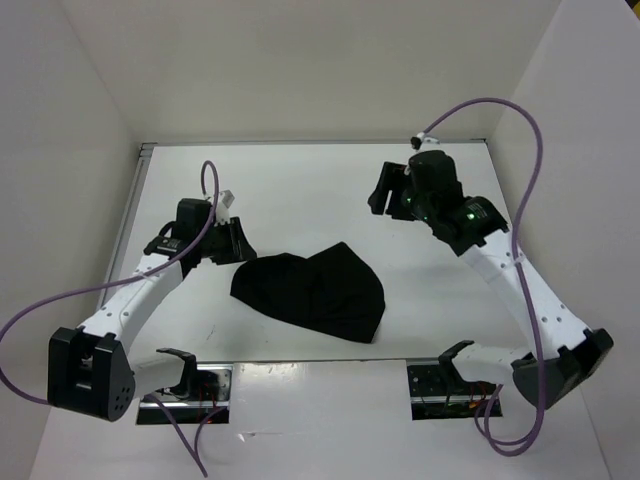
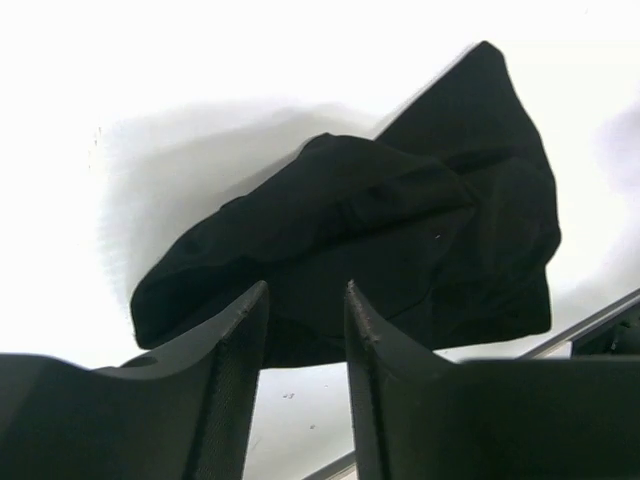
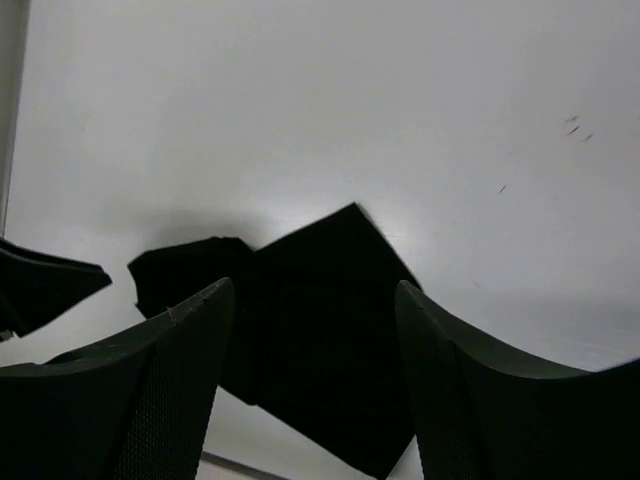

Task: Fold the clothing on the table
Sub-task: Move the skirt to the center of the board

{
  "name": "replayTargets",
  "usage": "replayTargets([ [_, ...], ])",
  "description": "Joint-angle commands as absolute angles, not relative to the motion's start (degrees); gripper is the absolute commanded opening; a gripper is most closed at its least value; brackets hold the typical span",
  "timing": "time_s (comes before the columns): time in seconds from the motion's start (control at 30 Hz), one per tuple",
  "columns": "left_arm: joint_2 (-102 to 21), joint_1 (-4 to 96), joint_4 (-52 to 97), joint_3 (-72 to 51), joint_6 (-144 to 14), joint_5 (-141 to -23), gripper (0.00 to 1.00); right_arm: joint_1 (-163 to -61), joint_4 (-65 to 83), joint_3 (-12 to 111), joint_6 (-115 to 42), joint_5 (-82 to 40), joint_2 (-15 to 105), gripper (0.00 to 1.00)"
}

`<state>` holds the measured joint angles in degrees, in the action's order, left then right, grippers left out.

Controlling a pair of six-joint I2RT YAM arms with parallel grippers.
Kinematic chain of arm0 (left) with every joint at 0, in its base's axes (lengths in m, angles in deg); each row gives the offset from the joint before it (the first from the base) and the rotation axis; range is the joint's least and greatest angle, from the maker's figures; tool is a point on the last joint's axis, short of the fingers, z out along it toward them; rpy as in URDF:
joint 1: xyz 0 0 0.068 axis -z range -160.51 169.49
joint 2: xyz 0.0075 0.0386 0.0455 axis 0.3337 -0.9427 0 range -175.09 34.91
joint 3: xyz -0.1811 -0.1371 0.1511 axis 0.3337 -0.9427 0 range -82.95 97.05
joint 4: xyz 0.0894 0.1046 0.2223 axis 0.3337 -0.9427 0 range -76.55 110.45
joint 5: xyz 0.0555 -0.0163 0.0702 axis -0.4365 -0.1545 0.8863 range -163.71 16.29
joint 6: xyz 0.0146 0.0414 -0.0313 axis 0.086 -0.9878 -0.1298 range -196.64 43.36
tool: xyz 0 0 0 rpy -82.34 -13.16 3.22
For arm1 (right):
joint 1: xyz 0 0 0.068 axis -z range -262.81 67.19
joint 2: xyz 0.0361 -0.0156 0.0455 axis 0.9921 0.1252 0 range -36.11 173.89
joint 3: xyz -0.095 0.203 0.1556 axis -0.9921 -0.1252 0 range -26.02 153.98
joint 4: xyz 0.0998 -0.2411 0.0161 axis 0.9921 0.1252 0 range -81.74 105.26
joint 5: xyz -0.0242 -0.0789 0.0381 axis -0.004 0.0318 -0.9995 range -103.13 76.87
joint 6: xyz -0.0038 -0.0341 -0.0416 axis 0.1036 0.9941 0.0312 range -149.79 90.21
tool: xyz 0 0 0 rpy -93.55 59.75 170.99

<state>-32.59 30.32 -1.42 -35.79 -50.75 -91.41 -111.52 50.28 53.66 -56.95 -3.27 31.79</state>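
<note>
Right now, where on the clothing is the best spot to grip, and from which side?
Likely the pointed far corner of the clothing: it lies flat and juts clear of the bunched left part. Come from the far right, where the right gripper hovers, jaws open, facing that corner across bare table.

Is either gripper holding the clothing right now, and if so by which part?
Nothing is held. The left gripper is open beside the clothing, jaws empty; the right gripper is open and well clear of it.
</note>
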Motion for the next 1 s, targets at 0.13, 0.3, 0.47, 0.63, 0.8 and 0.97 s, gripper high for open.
replayTargets([
  [0.13,-34.6,30.7,-2.8,-34.0,-50.4,-90.2,0.50,-111.3,42.6,44.3,-56.9,-18.9,40.0,0.61],
  [0.3,-34.6,30.7,-2.8,-34.0,-50.4,-89.5,0.51,-115.8,38.5,43.2,-54.8,-29.9,50.4,0.41],
  [0.47,-34.6,30.7,-2.8,-34.0,-50.4,-88.9,0.51,-124.0,37.9,47.4,-53.4,-28.7,59.9,0.34],
  [0.63,-34.6,30.7,-3.9,-33.5,-50.4,-87.7,0.51,-126.0,37.9,48.0,-53.4,-28.7,64.4,0.34],
  [0.8,-34.1,30.7,-3.9,-33.5,-50.4,-87.2,0.52,-126.5,36.2,46.9,-54.6,-29.2,65.0,0.40],
  [0.97,-34.1,30.7,-3.9,-33.5,-50.4,-87.2,0.52,-126.5,35.2,46.9,-54.6,-28.6,67.6,0.47],
])
